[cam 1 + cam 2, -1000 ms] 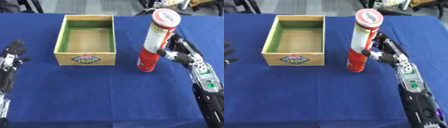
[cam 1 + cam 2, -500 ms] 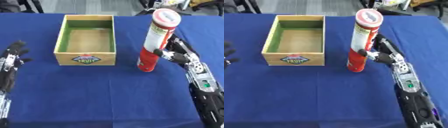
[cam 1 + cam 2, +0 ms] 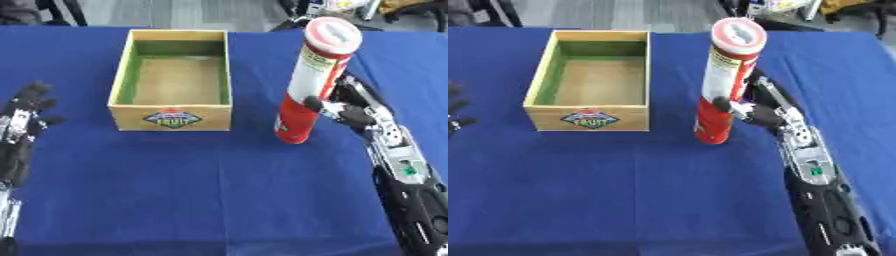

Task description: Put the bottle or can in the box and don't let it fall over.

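Red and tall, the can (image 3: 311, 85) is stood upright on the blue bench (image 3: 219, 190), just right of the wooden box (image 3: 175, 80). Since a second ago the right hand (image 3: 350, 112) has been brought closer, and its fingers (image 3: 730, 104) are now curled against the can's lower half, so a lift seems near. The box wall must be cleared. The left hand (image 3: 22, 125) is held released at the left edge.

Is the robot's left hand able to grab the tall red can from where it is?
Probably not easily. The left hand hovers open at the table's left edge, the box lies between, and the right hand already touches the can.
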Robot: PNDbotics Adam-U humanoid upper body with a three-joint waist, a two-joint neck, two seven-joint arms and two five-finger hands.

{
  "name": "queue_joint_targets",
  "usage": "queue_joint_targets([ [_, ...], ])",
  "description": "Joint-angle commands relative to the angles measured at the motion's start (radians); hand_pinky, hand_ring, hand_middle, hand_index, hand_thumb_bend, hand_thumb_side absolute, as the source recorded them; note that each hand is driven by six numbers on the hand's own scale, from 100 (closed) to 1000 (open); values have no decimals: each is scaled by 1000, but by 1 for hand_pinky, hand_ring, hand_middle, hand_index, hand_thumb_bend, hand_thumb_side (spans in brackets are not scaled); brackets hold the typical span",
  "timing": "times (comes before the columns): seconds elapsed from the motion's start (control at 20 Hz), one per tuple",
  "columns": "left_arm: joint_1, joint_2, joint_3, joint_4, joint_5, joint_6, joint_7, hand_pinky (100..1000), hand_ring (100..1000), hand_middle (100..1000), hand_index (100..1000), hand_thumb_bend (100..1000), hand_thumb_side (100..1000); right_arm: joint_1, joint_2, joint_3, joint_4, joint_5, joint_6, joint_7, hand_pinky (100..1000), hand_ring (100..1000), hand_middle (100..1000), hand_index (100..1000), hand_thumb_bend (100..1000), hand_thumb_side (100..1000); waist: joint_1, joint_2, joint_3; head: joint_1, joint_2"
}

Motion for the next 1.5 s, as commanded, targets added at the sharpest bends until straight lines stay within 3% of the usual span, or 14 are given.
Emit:
queue_joint_targets([
  [0.05, -4, 12, 2, -22, 4, 0, -3, 777, 904, 898, 947, 370, 812, -14, 0, 1, -22, -19, 2, -7, 842, 949, 932, 980, 719, 404, 4, -10, 0, -2, 2],
  [0.6, -3, 11, 2, -24, 4, -1, -4, 778, 904, 898, 947, 369, 812, -12, 12, 4, -26, -62, 9, -11, 836, 942, 926, 972, 710, 415, 6, -10, -1, -5, 2],
  [1.5, -5, 11, 0, -26, 6, -3, -8, 779, 905, 899, 947, 366, 813, -17, 35, 17, -36, -47, 7, -1, 832, 938, 921, 960, 706, 397, 9, -9, 1, -8, 2],
])
